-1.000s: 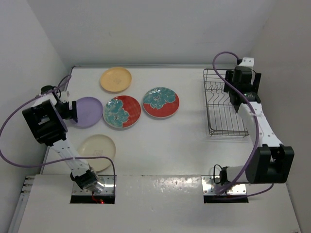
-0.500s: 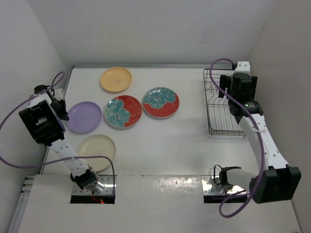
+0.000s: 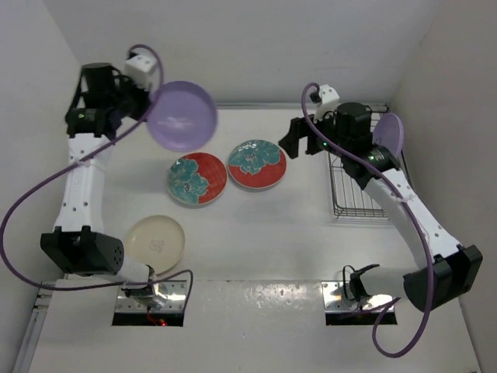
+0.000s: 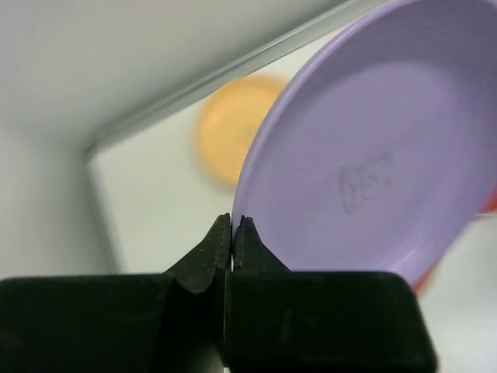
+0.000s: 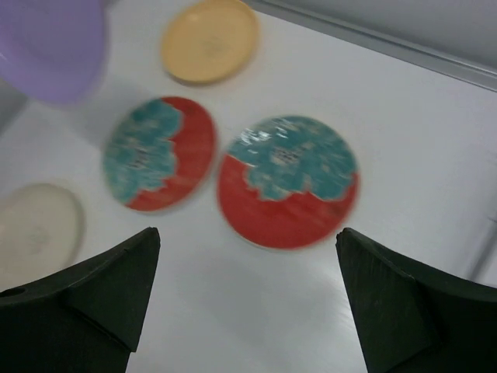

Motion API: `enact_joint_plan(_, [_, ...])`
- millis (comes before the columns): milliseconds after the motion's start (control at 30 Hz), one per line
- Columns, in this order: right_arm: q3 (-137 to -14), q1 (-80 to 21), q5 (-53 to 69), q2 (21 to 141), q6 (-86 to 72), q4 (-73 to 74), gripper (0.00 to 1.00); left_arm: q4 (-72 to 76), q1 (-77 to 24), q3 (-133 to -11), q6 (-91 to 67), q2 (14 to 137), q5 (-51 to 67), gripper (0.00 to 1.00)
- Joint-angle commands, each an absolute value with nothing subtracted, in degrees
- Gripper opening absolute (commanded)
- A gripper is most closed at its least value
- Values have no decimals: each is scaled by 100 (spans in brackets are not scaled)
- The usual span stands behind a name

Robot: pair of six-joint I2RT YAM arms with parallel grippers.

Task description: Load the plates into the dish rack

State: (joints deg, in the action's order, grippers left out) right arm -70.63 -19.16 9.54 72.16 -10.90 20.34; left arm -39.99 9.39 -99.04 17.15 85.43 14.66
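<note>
Lavender plate [image 3: 181,116] hangs lifted in the upper left of the top view, its rim pinched between the closed jaws of the left gripper [image 3: 145,103]. At upper centre the right gripper [image 3: 301,144] stands wide open above the table, just right of the right red plate [image 3: 257,164]. A second lavender plate [image 3: 388,134] stands on edge in the rack [image 3: 357,198] at right, and the cream plate [image 3: 155,238] lies at lower left.

Smooth matt lavender plate [image 4: 373,155]; dish rack [image 3: 357,198] of thin metal wire.
</note>
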Motion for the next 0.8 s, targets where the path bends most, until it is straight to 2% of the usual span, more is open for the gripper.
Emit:
enact_joint_plan(0, [-7391, -2249, 2109, 7523, -2354, 699, 94, -4658, -216, -10001, 1618, 8561, 1934, 0])
enact_joint_plan(267, [-7831, -2926, 2022, 8455, -2856, 720, 91, -4869, -1291, -10063, 1679, 8710, 1872, 0])
enact_joint_plan(433, [-7681, -3084, 2293, 8788, -3147, 395, 83, -4922, -1494, -10177, 1731, 8648, 2117, 0])
enact_joint_plan(533, [-7962, -3225, 2320, 9140, -2962, 675, 72, -4975, -1494, -10239, 1731, 8648, 2241, 0])
enact_joint_plan(567, [-7954, -3226, 2286, 9210, -2971, 712, 58, -4975, -1494, -10239, 1731, 8648, 2293, 0])
enact_joint_plan(600, [-7902, -3165, 2285, 9202, -3014, 616, 36, -4975, -1494, -10239, 1731, 8596, 2294, 0])
enact_joint_plan(633, [-7901, -3147, 2285, 9202, -3119, 615, 35, -4975, -1494, -10239, 1731, 8596, 2294, 0])
enact_joint_plan(667, [-7849, -3112, 2294, 9133, -3190, 485, 15, -4975, -1442, -10239, 1731, 8596, 2294, 0])
enact_joint_plan(733, [-7796, -3024, 2303, 9045, -3208, 439, 0, -4975, -1389, -10239, 1731, 8543, 2294, 0])
enact_joint_plan(767, [-7778, -2989, 2268, 8948, -3199, 439, 0, -4975, -1389, -10239, 1731, 8543, 2163, 0])
